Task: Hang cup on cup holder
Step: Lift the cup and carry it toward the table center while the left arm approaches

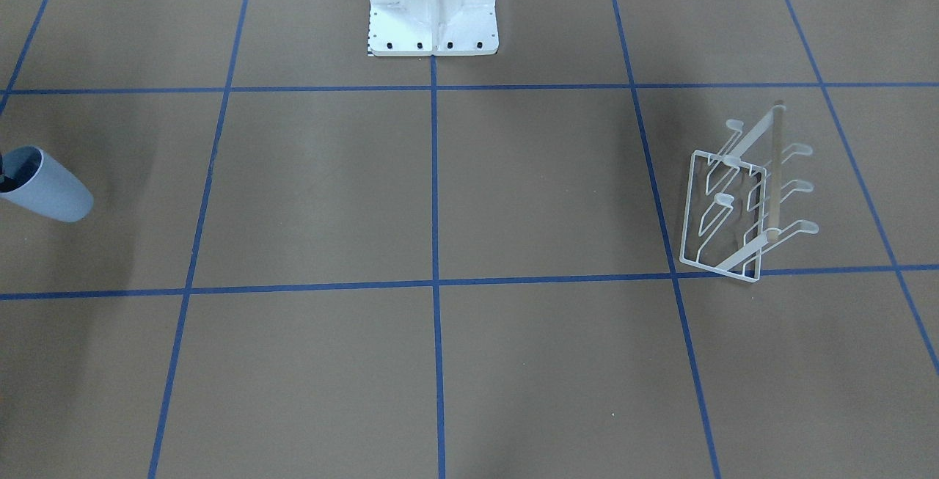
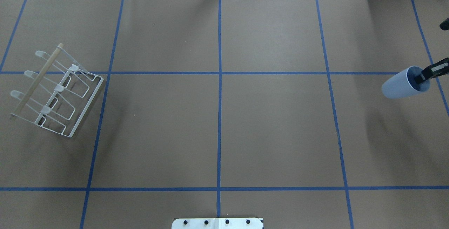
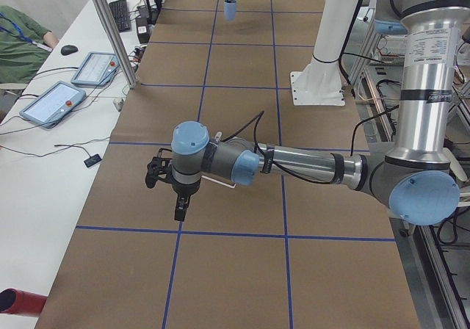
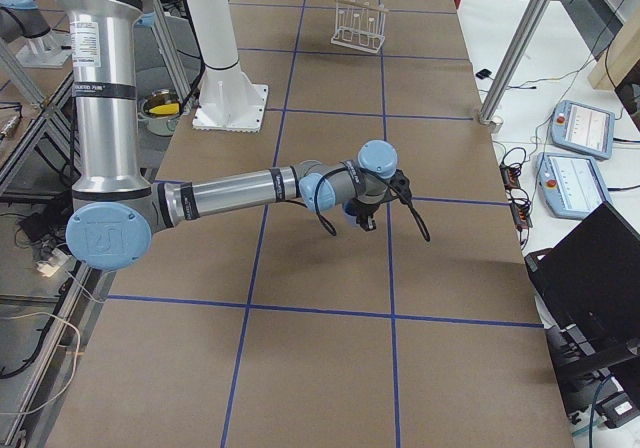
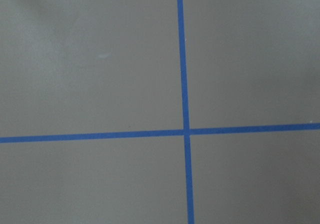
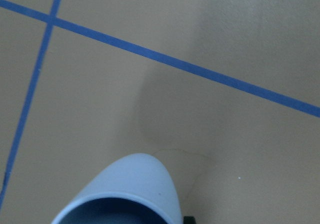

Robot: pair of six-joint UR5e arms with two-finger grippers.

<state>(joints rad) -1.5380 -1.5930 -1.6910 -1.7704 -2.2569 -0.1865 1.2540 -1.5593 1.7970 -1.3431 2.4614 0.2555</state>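
Overhead exterior view, read from my right hand outward. At 3 o'clock my right gripper (image 2: 422,77) pinches the rim of the cup (image 2: 400,86), with one finger inside the mouth. The cup appears lifted off the table (image 2: 273,130). It hangs almost upright, mouth up and closed end down. Far across, at 9 o'clock, the cup holder (image 2: 58,88) stands skewed to the blue tape lines (image 2: 220,116). Its prongs (image 2: 45,109) turn up beside the wooden rod (image 2: 37,80), and none bears a cup.

Hazards, as I judge them:
- The rim pinch is a thin hold, so the cup may swivel or slip on the long crossing.
- The mouth faces up, so a poor turn would miss a prong.
- The light wire frame may slide or tip if nudged.

My right gripper is cut off by the frame edge, and the outer finger is hard to make out. My left gripper (image 3: 179,213) shows only from the side, so I cannot tell whether it is spread or closed.
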